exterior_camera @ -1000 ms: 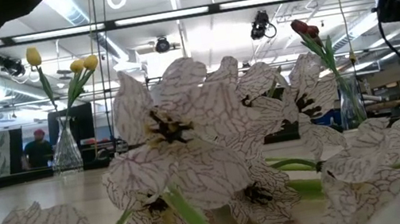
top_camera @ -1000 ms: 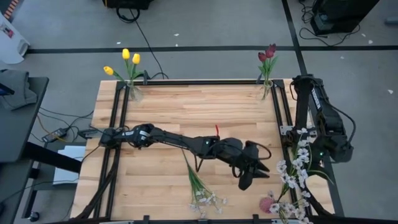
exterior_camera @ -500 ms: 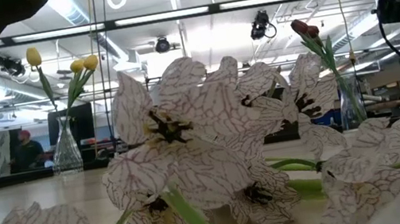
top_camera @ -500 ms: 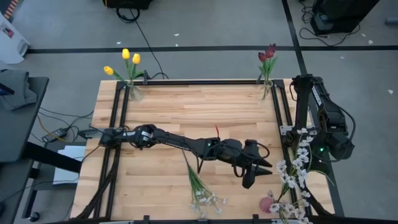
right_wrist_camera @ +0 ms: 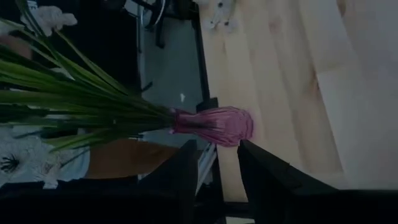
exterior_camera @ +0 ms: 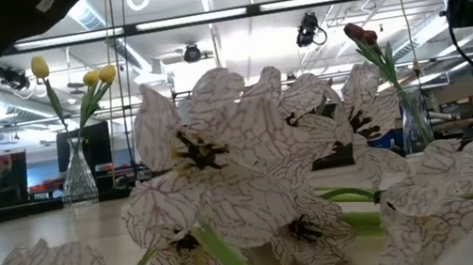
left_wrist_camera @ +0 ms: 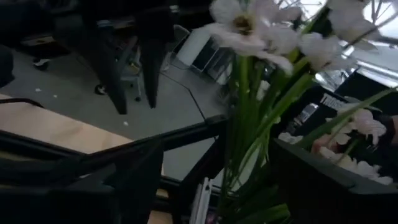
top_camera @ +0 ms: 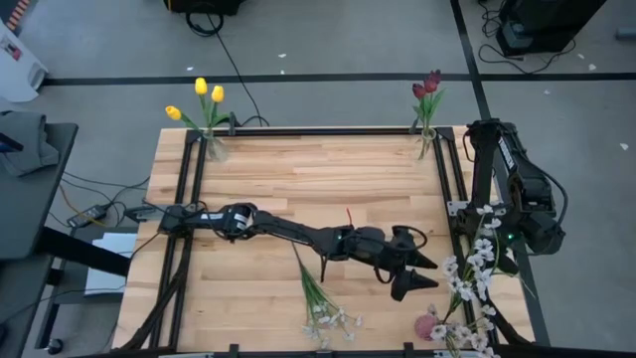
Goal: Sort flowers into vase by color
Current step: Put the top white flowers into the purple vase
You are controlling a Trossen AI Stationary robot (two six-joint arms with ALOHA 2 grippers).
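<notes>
From above, your wooden desk [top_camera: 298,179] carries the left arm stretched across it, the left gripper [top_camera: 415,274] with jaws apart near the white flowers [top_camera: 475,268] at the right edge. The right gripper [right_wrist_camera: 217,171], parked at that edge, shows its jaws apart only in its wrist view, which reveals a pink vase [right_wrist_camera: 214,126] holding green stems. A white spray [top_camera: 323,303] lies on the desk's near side. Yellow tulips [top_camera: 204,99] and dark red tulips [top_camera: 427,88] stand in clear vases at the far corners. The lettering TROSSEN shows on the right arm.
</notes>
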